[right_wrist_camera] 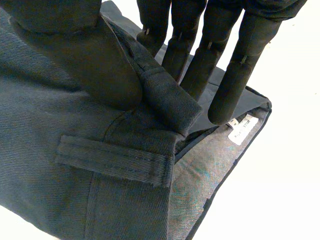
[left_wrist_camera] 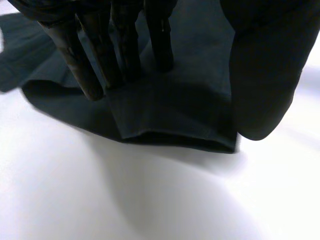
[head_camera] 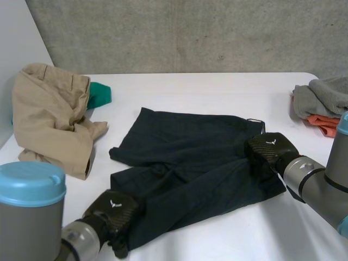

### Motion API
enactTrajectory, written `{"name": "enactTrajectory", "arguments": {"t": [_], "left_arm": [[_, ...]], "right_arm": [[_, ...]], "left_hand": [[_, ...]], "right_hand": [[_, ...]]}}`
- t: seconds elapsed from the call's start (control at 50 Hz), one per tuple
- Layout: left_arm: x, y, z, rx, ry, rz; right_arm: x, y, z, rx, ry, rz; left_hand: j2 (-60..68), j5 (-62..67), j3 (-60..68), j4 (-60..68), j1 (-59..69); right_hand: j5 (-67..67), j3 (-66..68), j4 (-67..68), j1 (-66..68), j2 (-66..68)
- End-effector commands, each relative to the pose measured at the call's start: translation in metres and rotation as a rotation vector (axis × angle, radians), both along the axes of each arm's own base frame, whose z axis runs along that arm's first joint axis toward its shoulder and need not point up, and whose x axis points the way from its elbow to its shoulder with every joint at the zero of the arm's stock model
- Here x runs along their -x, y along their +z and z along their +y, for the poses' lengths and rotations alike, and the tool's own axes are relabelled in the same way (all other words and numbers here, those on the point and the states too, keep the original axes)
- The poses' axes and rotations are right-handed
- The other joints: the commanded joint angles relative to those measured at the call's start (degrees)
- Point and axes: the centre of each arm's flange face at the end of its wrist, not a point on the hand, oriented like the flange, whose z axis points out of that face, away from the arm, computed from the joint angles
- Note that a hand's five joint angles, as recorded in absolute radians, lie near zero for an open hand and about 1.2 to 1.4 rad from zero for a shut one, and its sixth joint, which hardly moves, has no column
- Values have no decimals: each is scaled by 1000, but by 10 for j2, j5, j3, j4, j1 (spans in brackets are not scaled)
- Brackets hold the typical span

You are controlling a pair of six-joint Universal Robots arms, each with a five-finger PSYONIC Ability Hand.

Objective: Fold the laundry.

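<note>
Item: dark navy trousers (head_camera: 196, 152), lying flat at the middle of the white surface (head_camera: 217, 228), waistband to the robot's right, legs running left.

Left hand (head_camera: 114, 212): at the end of the nearer leg. In the left wrist view its fingers (left_wrist_camera: 125, 45) stand straight, tips pressing down on the cloth just behind the hem (left_wrist_camera: 175, 136). The thumb (left_wrist_camera: 260, 75) is held apart beside the hem's corner, and nothing is gripped.

Right hand (head_camera: 269, 151): on the waistband at the trousers' right edge. In the right wrist view a raised fold of waistband is pinched between thumb (right_wrist_camera: 95, 65) and fingers (right_wrist_camera: 235, 75). A belt loop (right_wrist_camera: 112, 161) lies under the thumb and a label (right_wrist_camera: 242, 130) near the fingertips.

Margins: white surface runs along the near edge and beyond the trousers' far edge.

Left side: khaki trousers (head_camera: 49, 117) in a heap, green cloth (head_camera: 101, 93) behind, near the upper leg but apart.

Right edge: grey garment (head_camera: 329, 92) over orange cloth (head_camera: 325, 124), well apart.
</note>
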Motion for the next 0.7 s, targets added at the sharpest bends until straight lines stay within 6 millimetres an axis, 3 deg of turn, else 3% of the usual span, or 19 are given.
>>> {"name": "enactTrajectory", "arguments": {"t": [0.02,0.06,0.14,0.16,0.22,0.3,0.38,0.46,0.54,0.58,0.66,0.7], "left_arm": [[16,-18,-25,143,4,-20],[17,-21,-25,147,-11,-34],[18,-24,-20,133,-35,-63],[17,-22,-19,134,-37,-69],[16,-13,-15,148,-35,-66],[12,13,-5,197,-48,-13],[7,36,14,208,-109,38],[-6,39,42,76,-198,-37],[-22,38,61,-101,-232,-148],[-22,40,57,-109,-223,-148],[-13,42,31,-5,-190,-90],[-2,46,8,94,-174,-46]], "right_arm": [[2,7,4,20,5,6],[3,11,3,32,4,6],[4,15,4,45,4,14],[5,16,5,45,9,20],[5,18,9,46,28,43],[8,25,21,55,91,136],[22,28,44,32,211,360],[42,22,74,-71,364,576],[53,17,90,-122,508,678],[51,16,91,-111,524,665],[45,15,76,-80,478,613],[38,19,62,-39,421,566]], "left_hand": [[142,148,143,147,154],[169,175,170,174,180],[500,505,501,504,511],[527,532,528,532,538],[527,533,528,532,539],[527,533,528,532,539],[527,533,528,532,539],[527,533,528,532,539],[527,533,528,532,539],[527,533,528,532,539],[527,533,528,532,539],[527,533,528,532,539]], "right_hand": [[113,117,112,154,133],[113,117,112,154,133],[113,117,112,154,133],[113,117,112,154,133],[113,117,112,154,133],[113,117,112,154,133],[113,117,112,154,133],[113,117,112,154,133],[113,117,112,154,133],[113,117,112,154,133],[113,117,112,154,133],[113,117,112,154,133]]}}
